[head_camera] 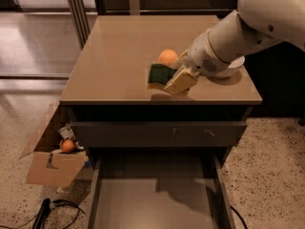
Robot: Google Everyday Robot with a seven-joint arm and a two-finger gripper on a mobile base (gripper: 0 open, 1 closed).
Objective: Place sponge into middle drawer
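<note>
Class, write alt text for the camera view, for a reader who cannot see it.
A white robot arm reaches in from the right, and its end effector holds a green sponge just above a brown cabinet top, near the front edge and beside an orange. Below, the middle drawer stands pulled open.

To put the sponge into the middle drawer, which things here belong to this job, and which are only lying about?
Belong to the job:
- sponge, held just over the cabinet top
- gripper, shut on the sponge
- middle drawer, open below

Only lying about:
- orange
- white bowl
- cardboard box beside the cabinet
- cables
</note>
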